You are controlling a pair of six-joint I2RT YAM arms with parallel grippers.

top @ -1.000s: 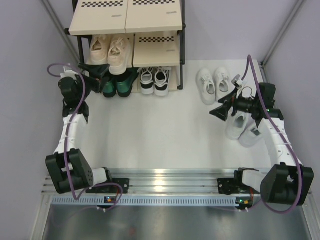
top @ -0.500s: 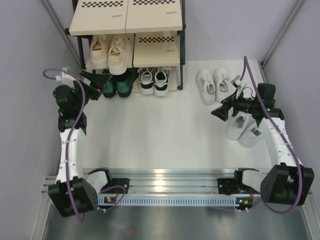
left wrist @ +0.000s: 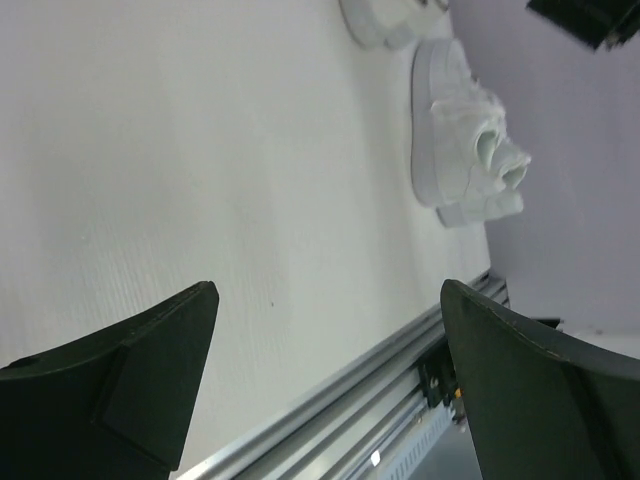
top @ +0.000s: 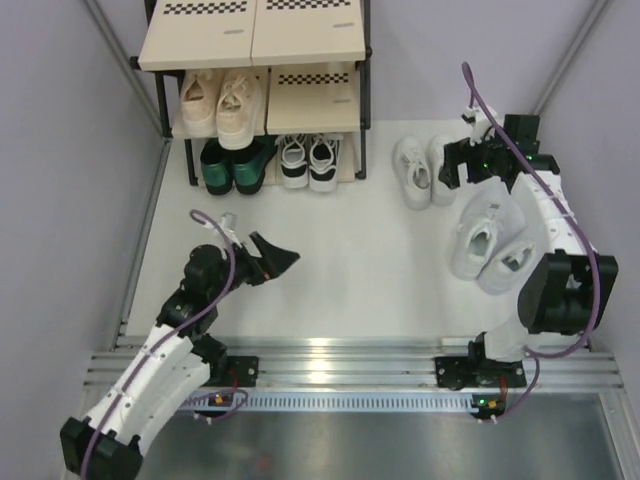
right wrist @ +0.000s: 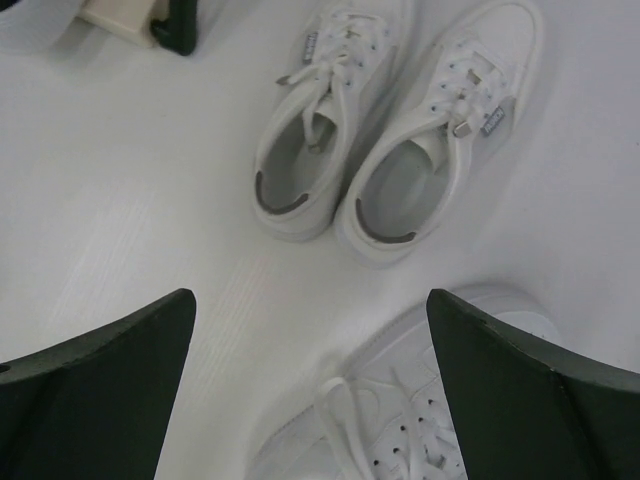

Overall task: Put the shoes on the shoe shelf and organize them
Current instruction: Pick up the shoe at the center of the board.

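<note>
Overhead view of a white table (top: 350, 250) w/ two robot arms mounted at its near edge. At the far left stood the shoe shelf (top: 200, 45), a three-tier black-framed rack w/ beige boards and checkered edging. The beige/tan laced sneakers (top: 220, 100) sat on the left of its middle tier. On the bottom tier the dark green shoes (top: 232, 166) sat left, w/ the black-and-white laced sneakers (top: 308, 162) just beside them on the right. The small white sneakers (right wrist: 310, 140) stood side by side on the table, right of the shelf and apart from it. The larger white/pale grey sneakers (top: 485, 240) lay close together nearer the arms, on the table's right side. The right gripper (right wrist: 308, 295) hovered above the small white pair, jaws spread wide, nothing between them. The left gripper (top: 283, 258) hung over bare table at left-centre, well apart from every shoe, jaws also spread wide and gripping nothing.
</note>
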